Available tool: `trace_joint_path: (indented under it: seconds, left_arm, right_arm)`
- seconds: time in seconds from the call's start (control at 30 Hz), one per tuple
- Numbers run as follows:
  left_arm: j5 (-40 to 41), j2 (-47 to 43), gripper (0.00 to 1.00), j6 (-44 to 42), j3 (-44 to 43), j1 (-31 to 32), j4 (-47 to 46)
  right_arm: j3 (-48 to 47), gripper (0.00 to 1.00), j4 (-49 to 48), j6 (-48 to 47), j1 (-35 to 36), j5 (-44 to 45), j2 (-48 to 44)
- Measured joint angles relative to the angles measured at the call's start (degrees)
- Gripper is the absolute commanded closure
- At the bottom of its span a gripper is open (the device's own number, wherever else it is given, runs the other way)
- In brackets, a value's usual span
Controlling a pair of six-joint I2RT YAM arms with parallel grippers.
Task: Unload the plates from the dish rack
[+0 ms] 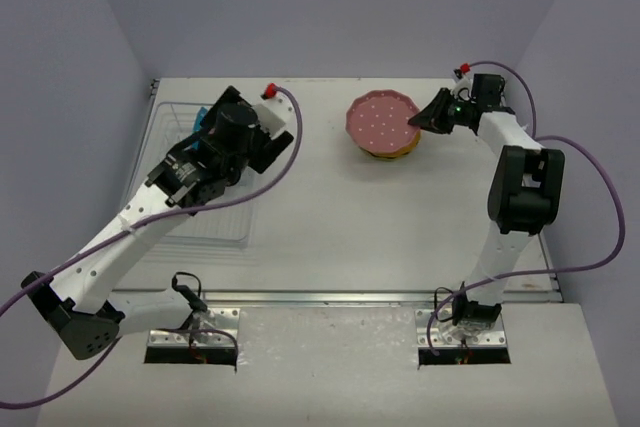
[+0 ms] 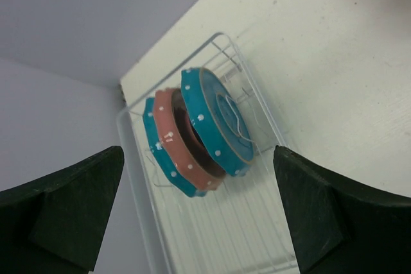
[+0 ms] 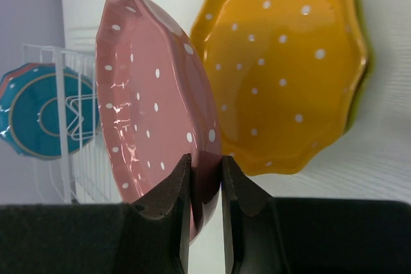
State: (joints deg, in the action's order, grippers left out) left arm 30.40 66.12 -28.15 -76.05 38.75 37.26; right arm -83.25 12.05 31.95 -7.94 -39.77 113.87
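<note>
While left gripper (image 2: 198, 153) hangs over rack (image 2: 138, 178) at upper left of top view, its jaws stand as wide as they go, holding nothing. Three plates stand on edge in rack, packed face to face: blue plate (image 2: 218, 126) nearest, salmon plate (image 2: 186, 155) in the middle, second blue plate (image 2: 160, 155) behind. Right gripper (image 3: 205, 166), upper right of top view, is clamped on lower rim of pink plate (image 3: 154, 107). Pink plate is tilted, over orange plate (image 3: 282, 75), which lies on table (image 1: 330, 217) well apart from rack. Whether the two touch: cannot tell
</note>
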Motion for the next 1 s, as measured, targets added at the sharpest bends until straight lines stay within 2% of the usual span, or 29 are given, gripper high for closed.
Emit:
trace_joint_path:
  seconds: [0.1,0.27,0.47,0.73,0.77,0.83,0.9,0.93,1.0]
  left_arm:
    - [-6.1,1.1,0.00,8.1,-2.9,-6.6,5.9]
    - [-14.4,2.6,0.00,15.4,-7.8,-11.1,11.1]
    - [-18.8,2.6,0.00,18.6,-8.4,-13.5,13.0]
    - [-20.5,2.2,0.00,19.7,-7.8,-15.1,13.6]
    - [-20.5,2.1,0.00,19.7,-7.5,-15.2,13.7]
    - [-20.6,1.9,0.00,19.6,-7.1,-15.6,13.8]
    - [-20.6,1.7,0.00,19.7,-6.8,-15.8,14.0]
    - [-20.6,1.7,0.00,19.7,-6.7,-16.0,14.0]
    - [-20.8,1.5,0.00,20.0,-6.6,-16.6,14.1]
  right_arm:
    - [-0.2,1.00,-0.1,-0.3,-0.6,1.6,2.5]
    - [-0.6,1.00,0.0,-0.9,-1.4,3.7,6.0]
    - [-4.0,1.00,-1.8,-0.3,-1.6,3.8,10.2]
    - [-4.9,0.98,-6.4,1.8,-1.6,3.9,12.3]
    - [-5.0,0.91,-6.8,2.0,-1.6,3.9,12.7]
    - [-5.5,0.64,-7.2,2.4,-1.6,3.8,13.6]
    - [-6.4,0.53,-7.3,3.0,-1.7,3.0,14.4]
    - [-6.9,0.43,-7.6,3.5,-1.7,2.2,14.7]
    - [-7.6,0.35,-7.7,3.9,-1.7,1.7,14.6]
